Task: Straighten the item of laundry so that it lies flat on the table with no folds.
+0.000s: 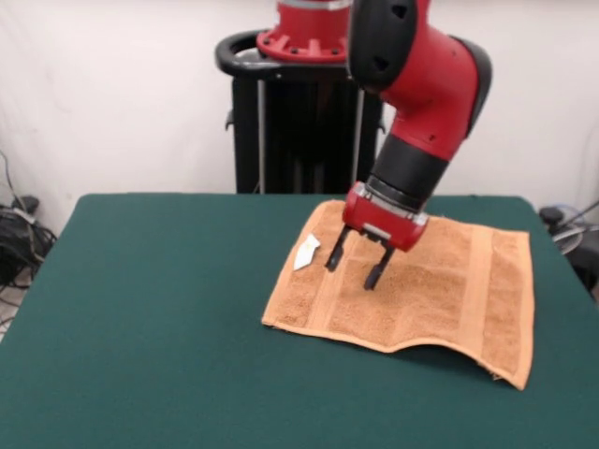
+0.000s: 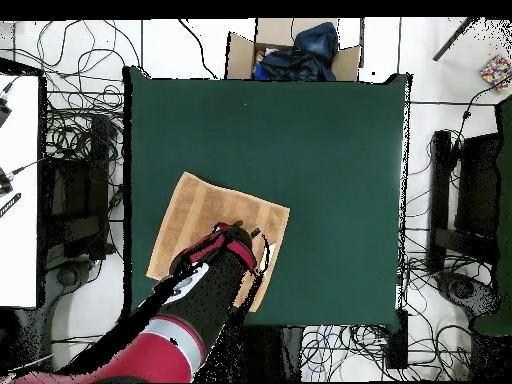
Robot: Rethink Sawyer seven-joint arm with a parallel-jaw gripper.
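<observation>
The dark green bench (image 1: 159, 318) is filling the foreground of the front view, its near half bare felt. Beyond that, right of centre, the orange-tan terry hand towel (image 1: 449, 290) is lying spread on the bench top, mostly flat. Its near edge is not lying down fully: along the front it is lifting into a shallow arch and casting a dark shadow beneath, and the near right corner is reaching closest to the camera. Flat woven bands are running across the cloth near both short ends, one by the left end and one by the right. A small white tag (image 1: 306, 252) is lying flat on the towel near its left edge.

Over the left part of the towel the pincer (image 1: 354, 263) is hanging with its two black fingers (image 1: 376, 272) pointing down and standing apart, nothing between them. The tips are sitting just at or just above the cloth; contact cannot be told from here. Above it the red and black arm (image 1: 421, 84) is leaning down from the upper edge, and behind it the black pedestal (image 1: 299, 122) is standing at the bench's far side against a pale wall.

From overhead, the towel (image 2: 205, 215) is lying near the robot's edge of the bench (image 2: 320, 150), with the arm covering its near portion.
</observation>
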